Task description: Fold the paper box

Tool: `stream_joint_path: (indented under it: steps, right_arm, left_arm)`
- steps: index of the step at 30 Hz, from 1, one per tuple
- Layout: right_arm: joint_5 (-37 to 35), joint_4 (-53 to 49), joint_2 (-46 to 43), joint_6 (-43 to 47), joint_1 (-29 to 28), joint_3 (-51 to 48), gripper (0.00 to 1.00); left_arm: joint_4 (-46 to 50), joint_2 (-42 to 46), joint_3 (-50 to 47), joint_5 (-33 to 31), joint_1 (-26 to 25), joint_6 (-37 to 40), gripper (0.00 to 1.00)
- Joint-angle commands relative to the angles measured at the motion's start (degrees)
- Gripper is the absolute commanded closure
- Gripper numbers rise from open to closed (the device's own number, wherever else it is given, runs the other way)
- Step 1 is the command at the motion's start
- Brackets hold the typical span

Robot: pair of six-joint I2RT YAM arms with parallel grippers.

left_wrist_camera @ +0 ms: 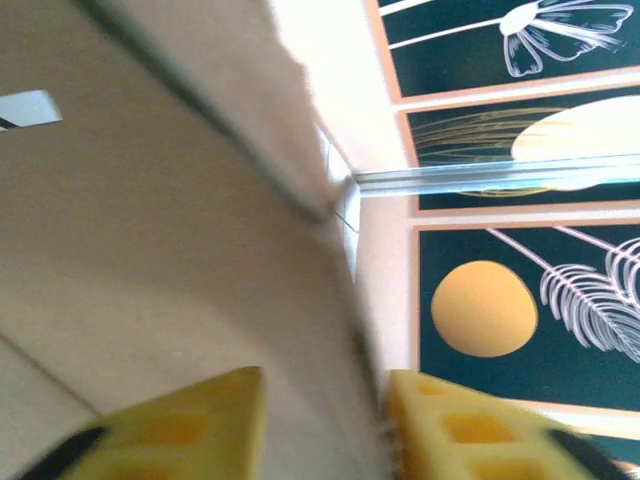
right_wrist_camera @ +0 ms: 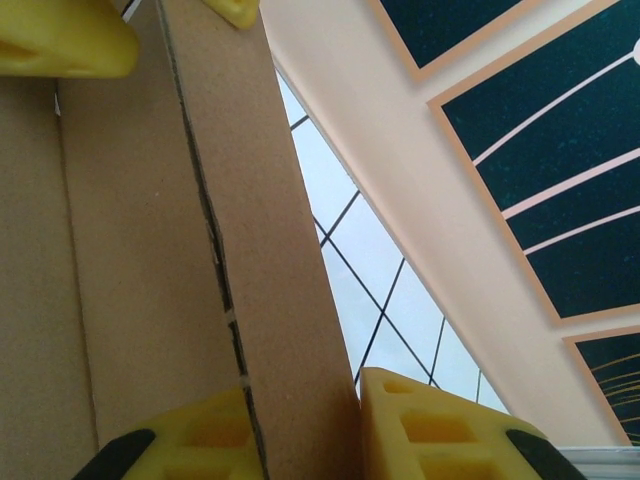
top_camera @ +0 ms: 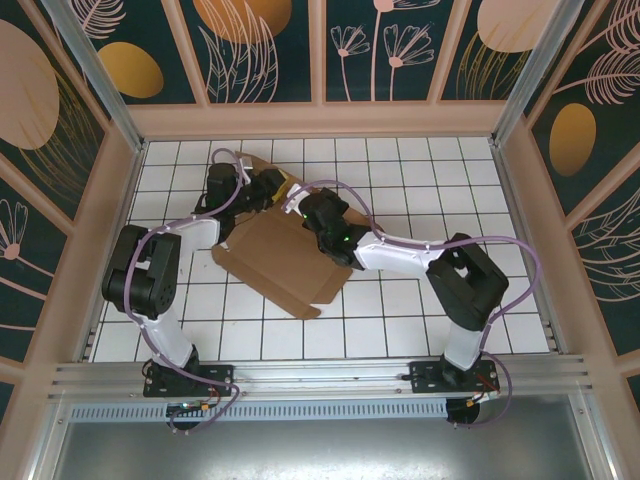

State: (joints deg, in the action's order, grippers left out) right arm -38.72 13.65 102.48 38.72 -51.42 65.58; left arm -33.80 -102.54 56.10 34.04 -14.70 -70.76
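The paper box (top_camera: 285, 268) lies mostly flat on the white-tiled desk (top_camera: 400, 320), a brown sheet opened out. Both my arms reach to its far edge, where one long flap (right_wrist_camera: 270, 250) stands up from the sheet. I work there because that flap has to become a wall, and a wall that long buckles if it is turned from one point alone.

My right jaws are closed down narrow on the flap. The right fingers (right_wrist_camera: 440, 430) sit one on each face of the cardboard, which fills the gap between them. The flap's doubled layers and the seam between them run straight up from my grip. I hold here to pin the fold line near the middle of the box's far edge while the other arm works.

My left jaws straddle the same flap nearer the box's far-left corner. The left fingers (left_wrist_camera: 190, 425) stand on either side of the board, but that view is smeared. I cannot tell whether they pinch it or only bracket it.

I judge the fold to be early: one wall is up, and the box's near flaps and tabs lie flat. Next my right jaws open while the left close on the flap; an uneven pull could crease the board off its score.
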Motion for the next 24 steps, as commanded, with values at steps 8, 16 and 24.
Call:
stream_joint_path:
  steps: [8, 16, 24]
  right_arm:
    - [16.84, -16.99, -11.38, -16.82, -0.09, 2.21, 0.30]
    - [40.83, -20.99, -24.56, -48.35, 11.16, 0.78, 0.31]
    - [62.44, -28.55, -23.22, -77.86, 26.10, 3.35, 0.40]
  left_arm:
    - [-5.39, 3.55, -4.28, -10.38, 0.18, -4.28, 1.00]
    - [-13.66, 8.02, -12.95, -20.21, -0.56, -13.46, 1.00]
    - [-3.35, 12.57, -12.69, -32.04, -5.75, -12.07, 1.00]
